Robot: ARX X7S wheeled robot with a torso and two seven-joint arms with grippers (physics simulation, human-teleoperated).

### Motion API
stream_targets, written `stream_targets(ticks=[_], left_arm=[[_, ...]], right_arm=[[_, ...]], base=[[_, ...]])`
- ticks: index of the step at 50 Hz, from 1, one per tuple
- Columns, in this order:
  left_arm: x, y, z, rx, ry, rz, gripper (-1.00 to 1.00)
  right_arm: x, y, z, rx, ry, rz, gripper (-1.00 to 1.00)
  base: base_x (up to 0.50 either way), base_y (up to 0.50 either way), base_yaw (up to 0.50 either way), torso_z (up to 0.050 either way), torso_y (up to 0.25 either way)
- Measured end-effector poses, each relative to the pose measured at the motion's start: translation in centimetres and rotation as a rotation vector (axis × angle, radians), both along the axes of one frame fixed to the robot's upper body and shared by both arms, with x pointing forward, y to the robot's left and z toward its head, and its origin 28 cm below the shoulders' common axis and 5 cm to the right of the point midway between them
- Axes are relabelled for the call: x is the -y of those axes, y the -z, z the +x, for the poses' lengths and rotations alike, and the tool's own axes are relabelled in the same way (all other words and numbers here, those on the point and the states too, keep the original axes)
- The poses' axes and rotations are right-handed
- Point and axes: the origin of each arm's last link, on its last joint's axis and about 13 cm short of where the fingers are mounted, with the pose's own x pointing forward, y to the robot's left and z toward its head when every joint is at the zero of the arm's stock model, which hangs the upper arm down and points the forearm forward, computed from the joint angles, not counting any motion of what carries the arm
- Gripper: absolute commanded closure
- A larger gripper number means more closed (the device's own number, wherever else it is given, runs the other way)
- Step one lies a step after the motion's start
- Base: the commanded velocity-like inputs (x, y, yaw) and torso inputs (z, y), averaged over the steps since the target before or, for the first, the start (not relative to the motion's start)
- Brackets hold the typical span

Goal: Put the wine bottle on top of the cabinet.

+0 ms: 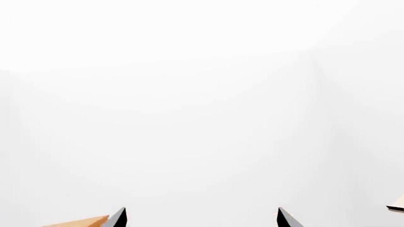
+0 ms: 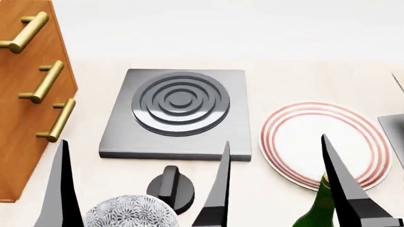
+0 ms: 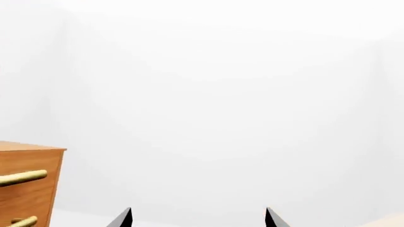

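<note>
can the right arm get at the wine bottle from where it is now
Probably yes. In the head view the wine bottle stands at the bottom edge right beside a right gripper finger, with nothing between them. The right gripper is open and empty, though its wrist camera doesn't show the bottle.

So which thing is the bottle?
Find the big grey burner plate in the middle of the table, then the striped plate to its right. Just in front of that plate, at the picture's bottom edge, is the bottle: the only dark green glass thing, beside a black gripper finger.
</note>
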Motion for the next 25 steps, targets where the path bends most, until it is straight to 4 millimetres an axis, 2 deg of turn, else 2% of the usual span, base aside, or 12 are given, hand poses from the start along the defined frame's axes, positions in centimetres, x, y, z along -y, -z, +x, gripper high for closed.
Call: stream_targets(ticks=[2,25], left_arm=[[0.00,0.00,0.00,0.000,0.000,0.000,-1.00],[-0.02,0.02,0.01,-0.003,-0.003,-0.001,-1.00]], right_arm=[[-0.01,0.01,0.00,0.000,-0.001,-0.001,-1.00],[0.03,0.00,-0.03,0.005,-0.007,0.013,-1.00]], base=[[0.00,0.50,0.00,0.000,0.000],[0.00,0.00,0.00,0.000,0.000]])
